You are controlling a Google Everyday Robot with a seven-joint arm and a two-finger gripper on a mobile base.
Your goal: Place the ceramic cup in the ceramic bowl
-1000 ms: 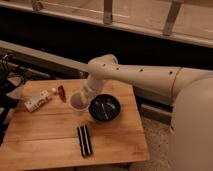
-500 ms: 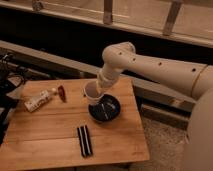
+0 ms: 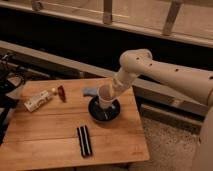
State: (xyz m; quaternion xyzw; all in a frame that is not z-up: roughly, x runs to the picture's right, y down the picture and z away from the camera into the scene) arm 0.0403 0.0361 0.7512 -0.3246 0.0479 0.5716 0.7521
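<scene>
- The small plain white ceramic cup point(image 3: 104, 98) is upright at the shallow glossy black ceramic bowl point(image 3: 94, 111); whether it rests on the bowl cannot be told.
- The pincer point(image 3: 114, 88) is sitting against the cup's rim at two o'clock; whether it is gripping cannot be told.

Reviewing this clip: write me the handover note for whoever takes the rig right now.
Gripper: at the ceramic cup, directly over the ceramic bowl on the wooden table.
Cup: upright, at the bowl; whether it rests on the bowl cannot be told.
Done: cup is at the bowl.
Left: make sure it is down in the bowl and released, withdraw the arm.
</scene>
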